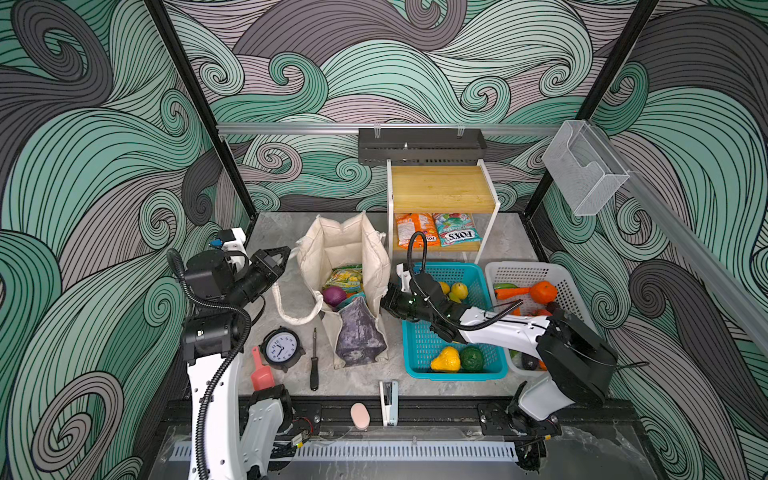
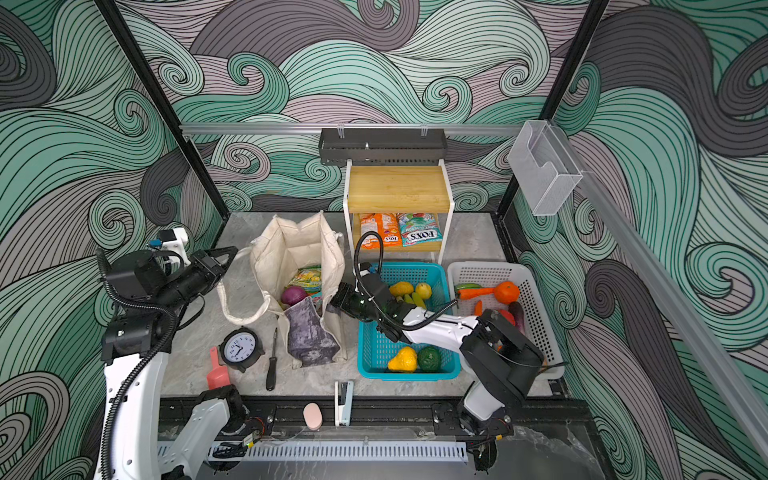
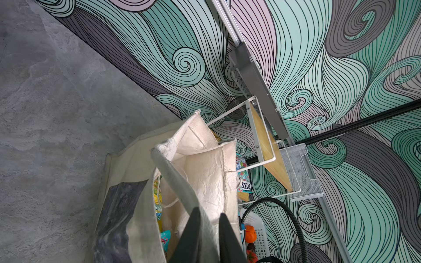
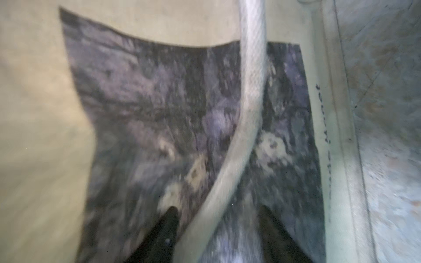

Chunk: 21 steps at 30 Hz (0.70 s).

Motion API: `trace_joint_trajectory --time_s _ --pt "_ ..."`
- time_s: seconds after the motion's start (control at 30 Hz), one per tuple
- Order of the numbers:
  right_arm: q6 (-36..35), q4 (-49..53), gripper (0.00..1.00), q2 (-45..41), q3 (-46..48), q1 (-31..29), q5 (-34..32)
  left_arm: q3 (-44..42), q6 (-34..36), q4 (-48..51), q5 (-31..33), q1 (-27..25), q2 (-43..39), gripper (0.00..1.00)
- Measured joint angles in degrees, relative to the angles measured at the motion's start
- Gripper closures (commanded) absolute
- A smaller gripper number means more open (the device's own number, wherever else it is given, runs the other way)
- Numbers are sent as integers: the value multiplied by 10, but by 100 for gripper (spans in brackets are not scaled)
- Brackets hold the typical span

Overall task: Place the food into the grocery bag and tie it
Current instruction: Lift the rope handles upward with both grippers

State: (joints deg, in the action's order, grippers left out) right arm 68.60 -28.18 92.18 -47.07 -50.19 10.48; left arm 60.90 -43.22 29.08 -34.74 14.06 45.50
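Now left pincer clamps grocery bag strap; right pincer parted, second strap between.

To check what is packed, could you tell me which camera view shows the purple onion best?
In both top views the purple onion lies exposed inside the grocery bag; neither wrist view shows it.

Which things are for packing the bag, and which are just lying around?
For the job: cream canvas tote bag, purple toy onion, yellow-green candy packet, orange toy fruit.
Lying about: round black clock, black screwdriver, pink scoop, white stapler.
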Motion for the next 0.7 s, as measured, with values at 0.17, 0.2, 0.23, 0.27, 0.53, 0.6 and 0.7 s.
trace_joint_trajectory --time_s 0.17,0.2,0.23,0.27,0.53,0.6,0.7 --pt "2 -21 100 31 -13 -4 -6 -2 2 2 2 0 0 100" --pt "6 -24 100 29 -11 -4 -9 -2 3 4 3 0 0 100" --pt "2 -24 100 26 -9 -3 -10 -2 4 5 5 0 0 100" --pt "-3 -23 100 17 -3 0 -13 -2 5 7 6 0 0 100" --pt "-101 115 100 -156 31 43 -64 12 32 38 44 0 0 100" --pt "-132 154 100 -202 29 49 -81 19 38 44 52 0 0 100" --pt "-175 219 100 -234 6 49 -96 20 41 46 60 0 0 100"
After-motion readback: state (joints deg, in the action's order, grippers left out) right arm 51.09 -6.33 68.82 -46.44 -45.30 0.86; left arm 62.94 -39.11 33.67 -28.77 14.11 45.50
